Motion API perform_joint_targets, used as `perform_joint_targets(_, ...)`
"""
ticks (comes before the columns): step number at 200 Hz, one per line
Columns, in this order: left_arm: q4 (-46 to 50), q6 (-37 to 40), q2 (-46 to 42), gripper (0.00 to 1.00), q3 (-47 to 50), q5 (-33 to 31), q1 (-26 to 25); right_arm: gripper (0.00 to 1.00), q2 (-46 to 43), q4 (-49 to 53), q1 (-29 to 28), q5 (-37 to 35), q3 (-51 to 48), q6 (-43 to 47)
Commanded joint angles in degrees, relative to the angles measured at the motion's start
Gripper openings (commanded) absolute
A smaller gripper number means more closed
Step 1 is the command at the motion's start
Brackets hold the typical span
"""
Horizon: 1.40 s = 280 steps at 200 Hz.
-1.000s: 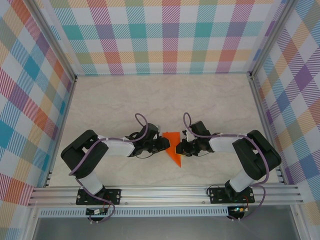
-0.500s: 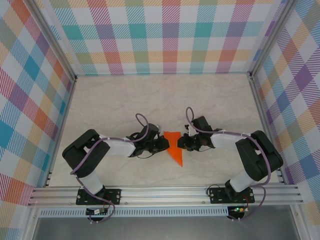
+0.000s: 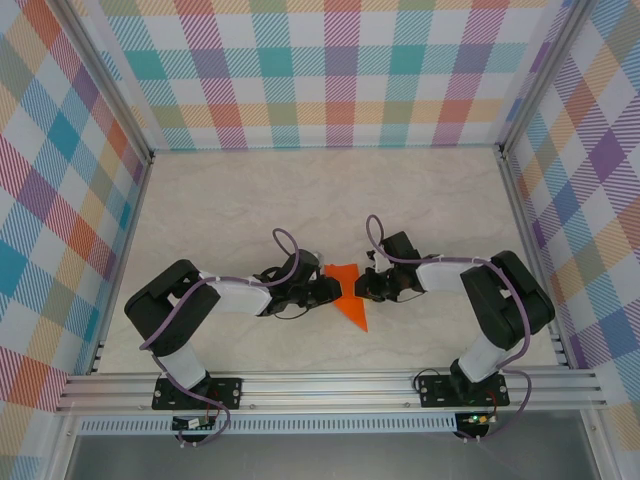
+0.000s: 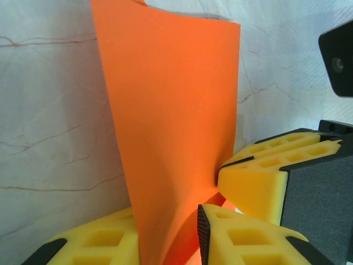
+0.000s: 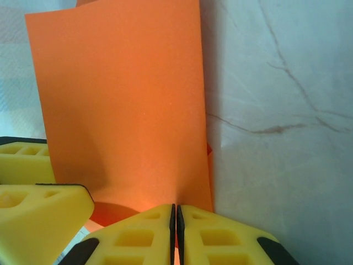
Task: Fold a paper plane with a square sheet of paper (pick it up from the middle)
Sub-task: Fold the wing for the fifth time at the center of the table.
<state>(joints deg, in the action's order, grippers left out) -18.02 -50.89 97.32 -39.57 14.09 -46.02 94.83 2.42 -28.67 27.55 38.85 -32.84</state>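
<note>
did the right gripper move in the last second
Yes, slightly. The right gripper has shifted away from the near rail, toward the back wall, and is at the paper's right edge.

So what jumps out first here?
The bright orange paper, folded to a point, sits mid-table. The left hand and right hand flank it, with yellow fingers right against the sheet. Loud plaid walls ring the whole scene.
</note>
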Motion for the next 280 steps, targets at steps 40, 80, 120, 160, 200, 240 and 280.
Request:
perform_joint_targets(40, -2.67, 3.21, 1.91, 0.3, -2.33, 5.65, 2.89, 0.13, 4.94, 1.98, 0.28, -0.39, 1.4, 4.98)
perform_joint_targets(80, -1.72, 4.14, 0.58, 0.2, -1.91, 6.13, 3.27, 0.13, 5.6, 2.31, 0.36, -0.74, 1.88, 5.07)
perform_joint_targets(120, 2.48, 2.78, -2.33, 0.09, -0.95, 2.53, 3.23, 0.17, 2.63, 3.64, 0.36, -1.08, 2.09, 4.61)
perform_joint_targets(160, 4.09, 0.51, -4.4, 0.03, -0.03, 0.86, 3.13, 0.31, -8.01, 9.28, 0.28, -8.7, 0.74, 4.77)
perform_joint_targets(200, 5.1, -0.12, -5.16, 0.03, -0.15, 0.06, 3.13, 0.36, -20.69, 9.64, -2.64, -16.8, -4.62, 4.1)
perform_joint_targets(240, 5.1, -0.89, -5.1, 0.04, -0.29, 0.41, 3.13, 0.39, -25.03, 6.69, -14.27, -28.96, -7.28, 6.06)
perform_joint_targets(280, 5.19, -1.4, -5.05, 0.03, -0.4, 0.93, 3.18, 0.38, -18.85, 3.34, -27.36, -41.79, -5.12, 10.64)
